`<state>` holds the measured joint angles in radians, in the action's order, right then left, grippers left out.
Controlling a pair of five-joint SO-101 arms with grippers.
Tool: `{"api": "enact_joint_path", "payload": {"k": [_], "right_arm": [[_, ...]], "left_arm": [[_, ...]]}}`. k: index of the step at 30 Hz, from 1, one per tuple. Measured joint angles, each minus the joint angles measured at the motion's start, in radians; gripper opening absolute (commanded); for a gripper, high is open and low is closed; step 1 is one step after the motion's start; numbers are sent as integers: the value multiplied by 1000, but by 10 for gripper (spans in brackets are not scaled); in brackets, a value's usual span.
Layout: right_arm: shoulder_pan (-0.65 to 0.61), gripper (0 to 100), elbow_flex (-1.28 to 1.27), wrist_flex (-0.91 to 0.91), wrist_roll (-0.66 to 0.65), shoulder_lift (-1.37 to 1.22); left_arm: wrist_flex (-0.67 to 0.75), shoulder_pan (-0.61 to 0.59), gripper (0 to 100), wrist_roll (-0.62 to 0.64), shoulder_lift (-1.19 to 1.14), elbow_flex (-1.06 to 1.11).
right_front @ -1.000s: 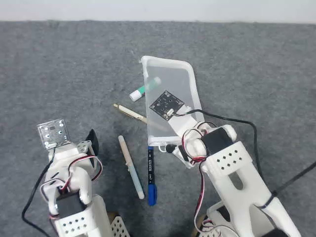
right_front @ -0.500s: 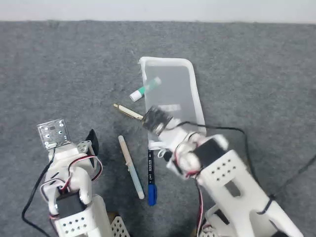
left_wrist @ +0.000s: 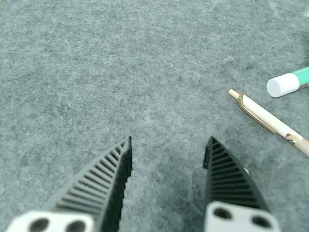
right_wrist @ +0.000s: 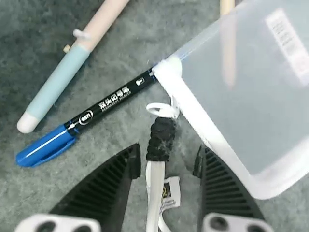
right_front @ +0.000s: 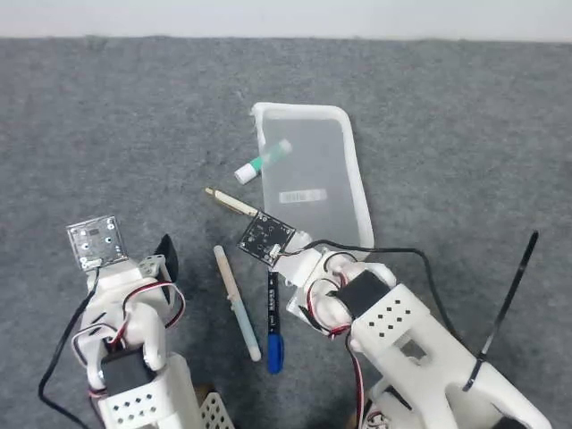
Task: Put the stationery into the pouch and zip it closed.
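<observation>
The translucent pouch (right_front: pixel 313 170) lies on grey carpet (right_front: pixel 107 116), its black zipper cord (right_wrist: pixel 161 137) between the right gripper's (right_wrist: pixel 166 154) spread fingers. A blue-capped marker (right_wrist: pixel 87 129) ends at the pouch's corner. A pastel pen (right_front: pixel 237 299), a cream pen (right_front: pixel 234 204) and a green-white tube (right_front: pixel 262 161) lie beside the pouch. The left gripper (left_wrist: pixel 169 154) hovers well apart from it, fingers spread.

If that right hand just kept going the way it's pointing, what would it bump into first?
Probably the black zip pull, already lying inside the open right hand. Just beyond are the pouch corner and the black marker. Depth is hard to judge.
</observation>
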<state>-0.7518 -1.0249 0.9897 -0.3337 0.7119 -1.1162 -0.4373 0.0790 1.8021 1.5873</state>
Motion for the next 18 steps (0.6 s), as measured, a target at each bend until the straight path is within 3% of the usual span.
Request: {"api": "enact_joint_path", "payload": {"k": [9,18], "right_arm": [[0,169,-2,-52,8,-11],[2,169,57,-74,18,-282]], "left_arm": [[0,0,231,0,0,0],[0,0,231,0,0,0]]}}
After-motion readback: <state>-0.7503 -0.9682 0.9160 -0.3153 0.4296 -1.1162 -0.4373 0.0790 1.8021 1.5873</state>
